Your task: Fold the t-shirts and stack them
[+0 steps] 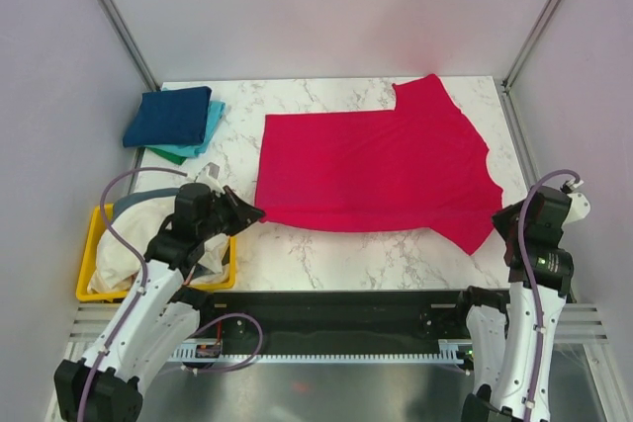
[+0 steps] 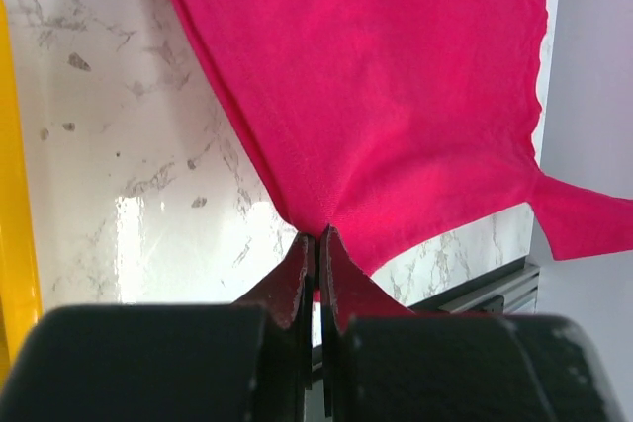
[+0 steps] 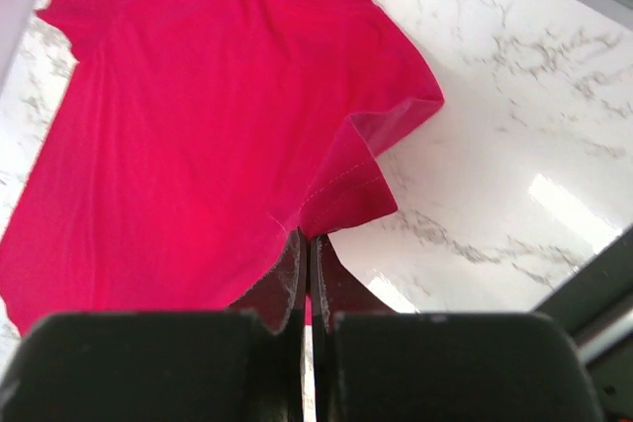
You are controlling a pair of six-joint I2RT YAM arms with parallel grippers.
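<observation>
Clamped shut with the left hand (image 2: pixel 316 236) on the near left corner of the red t-shirt (image 1: pixel 376 170), and squeezed just as tight with the right hand (image 3: pixel 307 236) on its near right corner. Spread wide, its near edge lifted off the marble surface (image 1: pixel 326 259) between the two arms. Off at the back left, folded navy t-shirt (image 1: pixel 168 116) over teal t-shirt (image 1: pixel 213 121) and green t-shirt (image 1: pixel 178 153), with white t-shirt (image 1: pixel 124 249) and grey-blue t-shirt (image 1: pixel 138 204) heaped in the yellow tray (image 1: pixel 87 264) beside the left arm.
</observation>
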